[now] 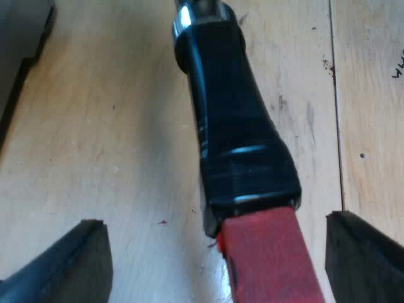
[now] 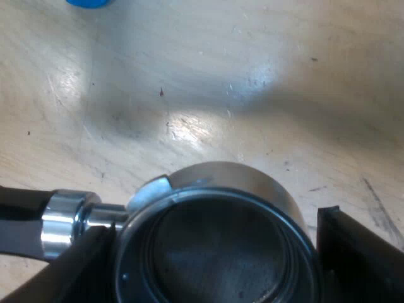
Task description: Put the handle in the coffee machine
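Here, the holder (image 1: 235,120) stretches over the wooden table (image 1: 95,126), its long axis running straight away from my left pincer (image 1: 214,224). That pincer stands wide open astride the holder's red end (image 1: 268,259), both fingers clear of it and gripping nothing. At the holder's far end my right pincer (image 2: 213,226) straddles the metal cup (image 2: 221,180); whether it grips, I cannot tell. My left looks best placed to take the handle.
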You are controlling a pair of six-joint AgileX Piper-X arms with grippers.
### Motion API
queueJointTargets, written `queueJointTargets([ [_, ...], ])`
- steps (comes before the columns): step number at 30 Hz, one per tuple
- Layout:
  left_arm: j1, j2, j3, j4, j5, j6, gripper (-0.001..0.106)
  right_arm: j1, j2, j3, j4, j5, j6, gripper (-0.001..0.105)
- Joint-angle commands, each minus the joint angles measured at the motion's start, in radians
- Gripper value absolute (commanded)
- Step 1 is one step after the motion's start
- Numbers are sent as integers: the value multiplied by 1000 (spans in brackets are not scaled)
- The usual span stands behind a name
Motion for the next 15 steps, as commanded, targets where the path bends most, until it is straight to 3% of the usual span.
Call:
queueJointTargets([
  [1, -32, 16, -1, -6, 9, 4, 72, 3, -15, -16, -27, -14, -4, 0],
  [5, -58, 34, -1, -21, -39, 6, 72, 3, -15, -16, -25, -14, -4, 0],
  [15, -58, 34, -1, -28, -58, 5, 69, 3, -15, -16, -25, -14, -4, 0],
])
